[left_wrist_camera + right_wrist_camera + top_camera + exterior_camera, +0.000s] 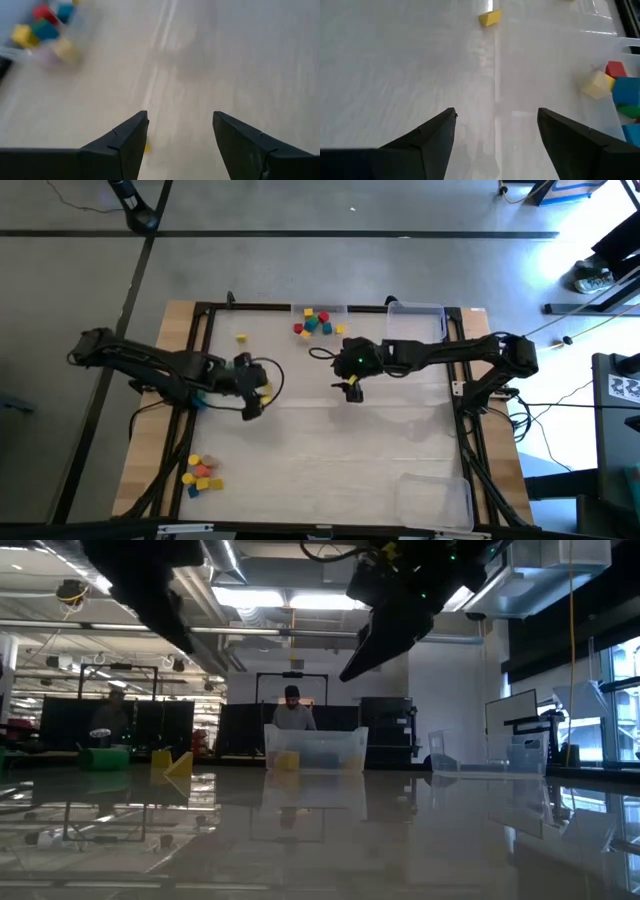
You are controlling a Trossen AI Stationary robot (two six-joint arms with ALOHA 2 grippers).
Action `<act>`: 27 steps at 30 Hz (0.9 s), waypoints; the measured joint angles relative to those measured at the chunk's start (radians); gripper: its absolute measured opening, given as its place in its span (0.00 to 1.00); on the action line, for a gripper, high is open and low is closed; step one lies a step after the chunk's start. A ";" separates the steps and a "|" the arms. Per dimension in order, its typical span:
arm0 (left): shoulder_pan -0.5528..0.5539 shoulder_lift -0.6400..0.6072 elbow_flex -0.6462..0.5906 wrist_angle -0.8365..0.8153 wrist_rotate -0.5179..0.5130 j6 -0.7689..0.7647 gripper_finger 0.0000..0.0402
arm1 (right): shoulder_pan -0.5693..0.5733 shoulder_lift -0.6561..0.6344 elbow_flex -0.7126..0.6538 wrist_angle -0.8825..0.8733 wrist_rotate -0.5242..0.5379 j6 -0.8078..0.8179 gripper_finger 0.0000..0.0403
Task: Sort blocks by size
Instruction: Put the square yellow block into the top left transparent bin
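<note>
A pale, glossy tabletop (330, 450) framed by black rails fills the high view, with grey floor around it. At its near left corner sits a small heap of tiny orange, red, yellow and blue toy blocks (201, 472). Just right of that, mid-table, the left gripper (250, 388) hovers with its dark fingers (125, 145) spread and nothing between them; a speck of yellow peeks beside one fingertip. Farther back lies a lone small yellow block (242, 337), and beyond it a second cluster of red, blue, yellow and green blocks (318, 324) rests inside a clear plastic tray (296, 310) at the far edge. To the right, the right gripper (352, 387) hangs over bare table, jaws wide and empty. The blocks look light, rigid and smooth, likely to skid on this slick surface; pinching one squarely across two opposite flat faces seems safest.
</note>
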 joint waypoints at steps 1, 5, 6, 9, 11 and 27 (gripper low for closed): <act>-0.023 0.020 0.022 -0.044 0.000 -0.028 0.53 | 0.001 0.000 0.000 0.000 0.000 0.000 0.69; -0.113 0.100 0.109 -0.196 -0.001 -0.135 0.53 | 0.003 0.000 0.000 0.000 0.002 0.002 0.69; -0.135 0.117 0.130 -0.229 0.000 -0.164 0.53 | 0.003 0.000 0.000 0.000 0.002 0.002 0.69; -0.200 0.156 0.189 -0.311 0.018 -0.260 0.53 | 0.003 0.000 0.000 0.000 0.002 0.002 0.69; -0.242 0.172 0.214 -0.357 0.050 -0.339 0.53 | 0.003 0.000 0.000 -0.004 0.002 0.002 0.69; -0.614 0.182 0.230 -0.386 0.250 -1.099 0.53 | 0.003 0.000 0.000 -0.027 0.000 0.018 0.69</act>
